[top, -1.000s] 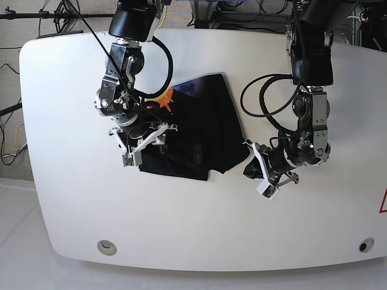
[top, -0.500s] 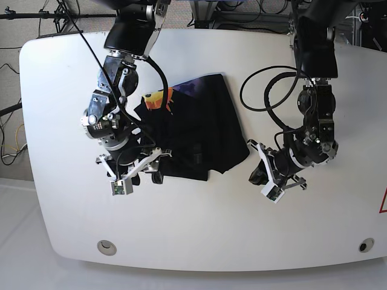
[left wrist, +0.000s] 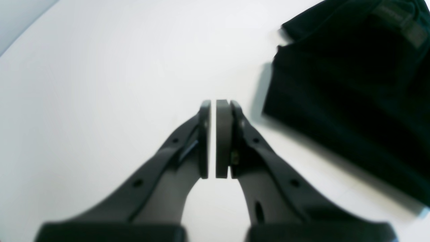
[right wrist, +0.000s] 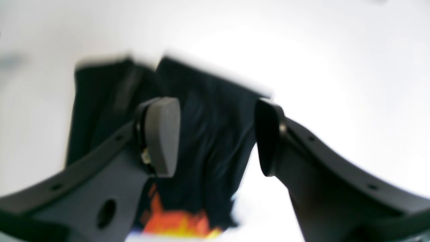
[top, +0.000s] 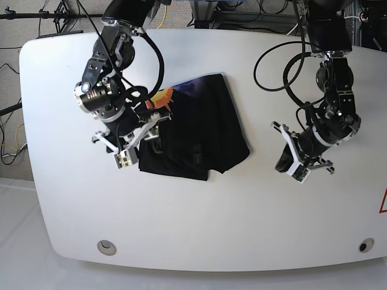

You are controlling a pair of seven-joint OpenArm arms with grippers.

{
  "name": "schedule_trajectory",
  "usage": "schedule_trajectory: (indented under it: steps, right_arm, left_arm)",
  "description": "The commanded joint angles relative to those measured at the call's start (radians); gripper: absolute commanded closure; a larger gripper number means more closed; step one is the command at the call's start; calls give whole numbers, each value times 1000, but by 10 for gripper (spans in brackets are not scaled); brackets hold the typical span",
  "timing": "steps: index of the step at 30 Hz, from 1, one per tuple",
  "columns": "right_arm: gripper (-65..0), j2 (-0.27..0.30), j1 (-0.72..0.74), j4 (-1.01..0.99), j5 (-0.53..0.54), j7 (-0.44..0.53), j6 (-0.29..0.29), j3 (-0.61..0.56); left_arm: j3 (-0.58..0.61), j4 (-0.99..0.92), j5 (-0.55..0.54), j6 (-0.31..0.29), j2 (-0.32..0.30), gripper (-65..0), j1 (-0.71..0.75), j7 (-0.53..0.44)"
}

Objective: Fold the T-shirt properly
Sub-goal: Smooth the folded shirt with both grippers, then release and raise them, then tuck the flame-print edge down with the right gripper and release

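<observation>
Your T-shirt [top: 196, 130] lies as a folded black bundle near the middle of the white desk [top: 199, 229], with its orange print peeking out at the far-left corner. Its long axis runs roughly from far to near, tilted a little.

Your right end effector [top: 142, 130] hovers at the shirt's left edge. In its wrist view the fingers [right wrist: 163, 134] are spread wide, nothing between them but a view of cloth below. It is released and grasping nothing.

Your left end effector [top: 290, 160] sits over bare desk well to the right of the bundle. In its wrist view the pads [left wrist: 223, 137] are nearly together with only a slit of desk showing between. It is clenched and empty, and the shirt [left wrist: 352, 87] lies off to one side of it.

So the right arm is clearly the nearer one, and I judge any next fold or tidy starts from that left edge.
</observation>
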Motion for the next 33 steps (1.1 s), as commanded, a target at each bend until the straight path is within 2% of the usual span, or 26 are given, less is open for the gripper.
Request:
schedule_trajectory:
  steps: [1,7,12,20,27,33]
  right_arm:
    - [-253,7,-17,19,69,30,7,-4]
    - [0,84,-81,17,229,30,7,-3]
    - [0,156,-133,17,382,40,7,1]
    - [0,320,-250,16,663,155,9,-18]
    - [0,422,-285,1,657,156,1,-131]
    - [0,432,-304,-13,510,156,-1,-271]
  left_arm:
    - [-44,37,-8,6,-11,-6,8,-21]
    - [-142,42,-8,6,-11,-6,62,-21]
    - [-207,42,-8,6,-11,-6,105,-21]
    - [-256,37,-7,6,-12,-6,163,-21]
    - [-274,36,-7,6,-12,-6,196,-21]
    - [-277,36,16,6,-11,-6,208,-21]
